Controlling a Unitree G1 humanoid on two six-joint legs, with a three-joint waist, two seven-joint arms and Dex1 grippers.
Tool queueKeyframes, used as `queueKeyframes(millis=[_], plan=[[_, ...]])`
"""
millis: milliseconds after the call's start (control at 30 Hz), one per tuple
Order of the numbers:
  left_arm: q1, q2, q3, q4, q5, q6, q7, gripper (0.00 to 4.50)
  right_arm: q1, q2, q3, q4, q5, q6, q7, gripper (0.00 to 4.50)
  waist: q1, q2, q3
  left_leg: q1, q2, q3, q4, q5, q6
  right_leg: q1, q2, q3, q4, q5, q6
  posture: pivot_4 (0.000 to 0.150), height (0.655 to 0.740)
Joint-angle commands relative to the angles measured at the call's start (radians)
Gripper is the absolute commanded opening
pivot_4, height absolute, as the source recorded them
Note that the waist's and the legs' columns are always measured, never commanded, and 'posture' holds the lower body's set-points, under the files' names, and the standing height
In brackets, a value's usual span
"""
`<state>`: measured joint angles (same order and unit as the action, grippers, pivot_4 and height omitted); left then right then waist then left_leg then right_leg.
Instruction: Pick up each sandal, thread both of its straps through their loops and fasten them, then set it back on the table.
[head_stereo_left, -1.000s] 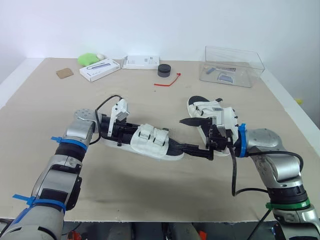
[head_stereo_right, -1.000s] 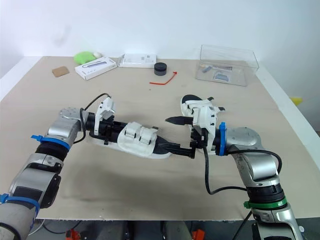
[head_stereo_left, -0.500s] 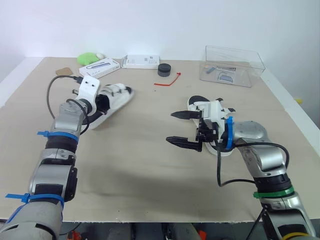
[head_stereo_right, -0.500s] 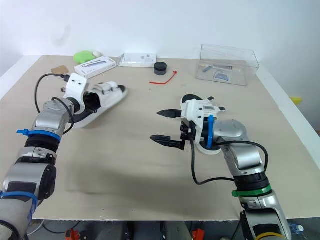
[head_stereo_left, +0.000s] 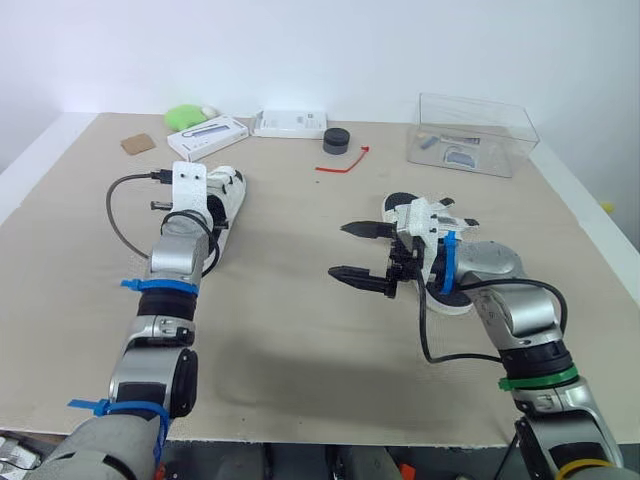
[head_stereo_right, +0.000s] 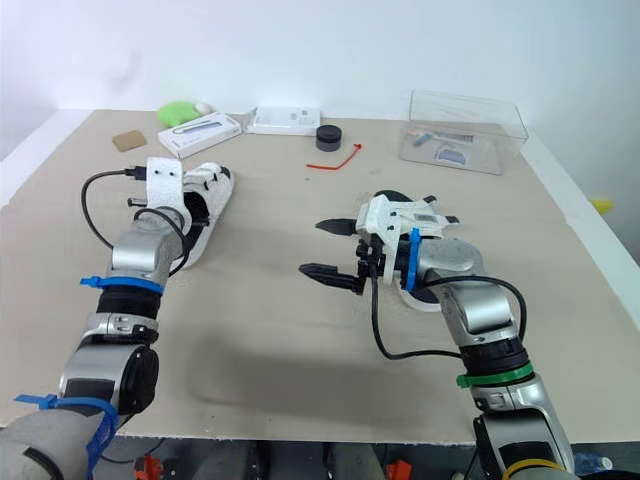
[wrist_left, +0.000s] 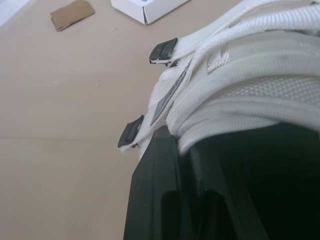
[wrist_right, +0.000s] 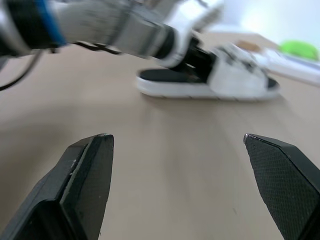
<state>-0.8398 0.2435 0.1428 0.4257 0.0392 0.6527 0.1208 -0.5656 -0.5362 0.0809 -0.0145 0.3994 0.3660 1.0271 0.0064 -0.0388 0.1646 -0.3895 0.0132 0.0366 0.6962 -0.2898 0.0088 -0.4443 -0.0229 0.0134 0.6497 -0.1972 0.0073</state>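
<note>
We see a wide pale wooden table (head_stereo_left: 300, 340). At its far right corner sits a clear plastic box (head_stereo_left: 470, 130). On the left side lies a white strapped sandal with a black footbed (head_stereo_left: 228, 190), sole down on the table. The left gripper (head_stereo_left: 204, 212) is clamped on the edge of its upper, one black finger tucked under the straps. Right of centre, the right gripper (head_stereo_left: 342, 250) hovers above bare table, fingers spread wide, holding nothing. A second white sandal (head_stereo_left: 397, 204) lies just behind that wrist, partly hidden by it. Along the far edge lie a flat white carton (head_stereo_left: 208, 137), a second white carton (head_stereo_left: 290, 123), a black round puck (head_stereo_left: 336, 140) and a thin red tie (head_stereo_left: 340, 163).
</note>
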Motion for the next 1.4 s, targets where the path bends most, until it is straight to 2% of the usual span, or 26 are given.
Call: queueKeyframes(millis=[33,400,467,533,567,633,700,767,1000,1100,1200,1333,1400], plan=[[0.051,0.008,-0.003,-0.146,0.007,0.057,-0.004,0.06,-0.031,-0.007,-0.04,0.021,0.012,0.023,-0.02,4.5,-0.001,0.0,0.0,0.0,0.0,0.0,0.0,0.0,0.0,0.0,0.0,0.0,0.0,0.0,0.0,0.15,0.74],[0.095,0.022,0.0,-0.214,-0.025,0.082,-0.074,0.06,-0.054,-0.002,-0.022,0.077,-0.021,-0.023,0.006,4.5,-0.001,0.0,0.0,0.001,0.0,0.0,0.0,0.001,-0.001,0.001,0.0,0.0,0.0,0.001,0.0,0.15,0.74],[0.106,-0.007,0.029,-0.255,-0.055,0.086,-0.072,0.76,-0.06,-0.001,-0.019,0.089,-0.028,-0.034,0.01,4.5,-0.001,0.0,0.0,0.001,0.0,0.0,0.0,0.001,-0.001,0.001,0.0,0.0,0.0,0.001,0.0,0.15,0.74],[0.126,-0.019,0.036,-0.315,-0.072,0.111,-0.081,1.23,-0.061,-0.003,-0.015,0.096,-0.037,-0.048,0.014,4.5,-0.001,0.0,0.0,0.001,0.0,0.0,0.0,0.001,-0.001,0.001,0.0,0.0,0.0,0.001,0.0,0.15,0.74],[0.133,-0.021,0.039,-0.335,-0.077,0.121,-0.083,1.77,-0.061,-0.003,-0.014,0.097,-0.039,-0.05,0.015,4.5,0.0,0.0,0.0,0.001,0.0,0.0,0.0,0.001,-0.001,0.001,0.0,0.0,0.0,0.001,0.0,0.15,0.74],[0.151,-0.012,0.036,-0.382,-0.083,0.143,-0.098,2.42,-0.062,-0.002,-0.016,0.1,-0.041,-0.05,0.018,4.5,0.0,0.0,0.0,0.0,0.0,0.0,0.0,0.001,-0.001,0.001,0.0,0.0,0.0,0.001,0.0,0.15,0.74],[0.176,-0.004,0.036,-0.443,-0.1,0.17,-0.122,3.47,-0.062,-0.001,-0.019,0.102,-0.04,-0.048,0.021,4.5,-0.001,0.0,0.0,0.001,0.0,0.0,0.0,0.001,-0.001,0.001,0.0,0.0,0.0,0.001,0.0,0.15,0.74],[0.204,0.004,0.038,-0.506,-0.116,0.19,-0.145,4.34,-0.062,0.0,-0.022,0.103,-0.036,-0.045,0.022,4.5,-0.001,0.0,0.0,0.001,0.0,0.0,0.0,0.001,-0.001,0.001,0.0,0.0,0.0,0.001,0.0,0.15,0.74],[0.317,0.048,0.054,-0.709,-0.225,0.215,-0.284,4.44,-0.04,-0.018,-0.05,0.093,-0.01,-0.063,0.059,4.5,-0.001,0.0,0.0,0.001,0.0,-0.001,0.0,0.001,-0.001,0.001,0.0,0.0,0.0,0.001,0.0,0.15,0.74],[0.413,0.123,0.069,-0.794,-0.323,0.171,-0.45,4.44,0.018,-0.06,-0.092,0.064,0.015,-0.087,0.094,4.5,-0.001,0.0,0.0,0.001,0.0,-0.001,0.0,0.001,-0.001,0.001,0.0,0.0,-0.001,0.001,-0.001,0.15,0.74],[0.502,0.193,0.132,-0.845,-0.474,0.143,-0.647,4.44,0.11,-0.107,-0.14,-0.01,0.057,-0.093,0.134,4.5,-0.001,0.0,0.0,0.001,0.0,-0.001,-0.001,0.001,-0.001,0.001,0.0,0.0,-0.001,0.0,-0.001,0.15,0.74],[0.611,0.408,0.119,-0.825,-0.539,0.078,-0.935,4.44,0.31,-0.193,-0.179,-0.179,0.077,-0.163,0.217,4.5,0.0,0.001,0.0,0.003,0.001,-0.001,-0.002,0.001,-0.001,0.002,0.001,-0.001,-0.001,-0.002,-0.002,0.15,0.74],[0.64,0.472,0.1,-0.806,-0.537,0.006,-1.029,4.44,0.373,-0.222,-0.176,-0.24,0.076,-0.199,0.251,4.5,0.0,0.001,0.0,0.004,0.001,-0.001,-0.002,0.001,-0.001,0.003,0.003,-0.001,-0.001,-0.003,-0.002,0.15,0.74]])
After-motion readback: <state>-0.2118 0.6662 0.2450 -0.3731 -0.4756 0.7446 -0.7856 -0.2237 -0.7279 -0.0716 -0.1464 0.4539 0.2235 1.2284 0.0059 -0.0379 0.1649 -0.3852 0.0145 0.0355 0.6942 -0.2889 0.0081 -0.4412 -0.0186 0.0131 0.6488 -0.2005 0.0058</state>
